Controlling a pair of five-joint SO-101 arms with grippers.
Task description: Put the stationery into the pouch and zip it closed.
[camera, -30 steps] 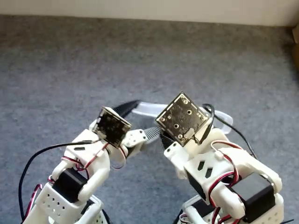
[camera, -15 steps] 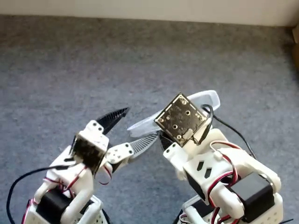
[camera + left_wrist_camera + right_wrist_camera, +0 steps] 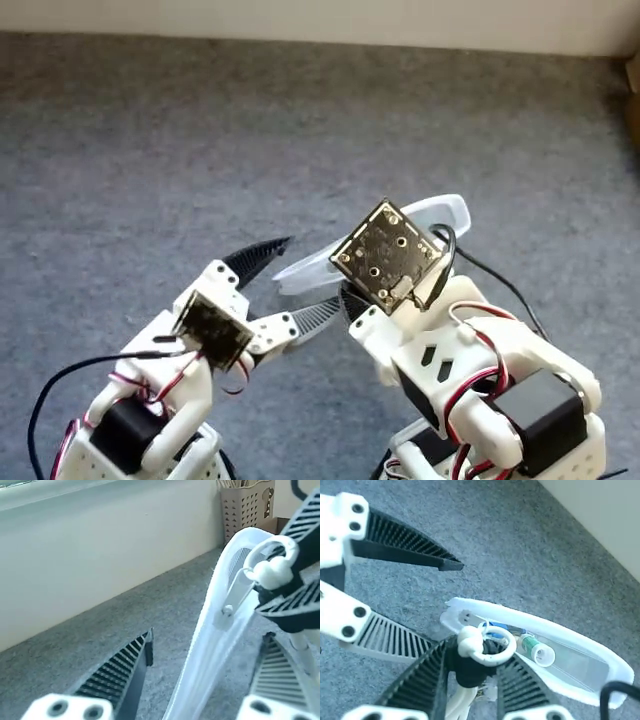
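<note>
A translucent white pouch (image 3: 430, 212) hangs tilted above the carpet, held by its zipper pull. In the right wrist view my right gripper (image 3: 470, 666) is shut on the zipper pull (image 3: 481, 645), a white ring with a bead. Through the pouch (image 3: 580, 672) I see a green-and-white item (image 3: 536, 650) and a blue item (image 3: 496, 626) inside. My left gripper (image 3: 314, 270) stands open, its black fingers on either side of the pouch's near end without touching it. The left wrist view shows the pouch edge (image 3: 210, 635) rising between those fingers (image 3: 120, 672).
Grey carpet (image 3: 150, 150) covers the table, with open room at the back and left. A pale wall (image 3: 100, 555) runs along the far edge. A beige perforated holder (image 3: 247, 505) with sticks stands by the wall.
The left gripper has stayed open, drawing back and then edging forward. The pouch has swung up, its far end now higher.
</note>
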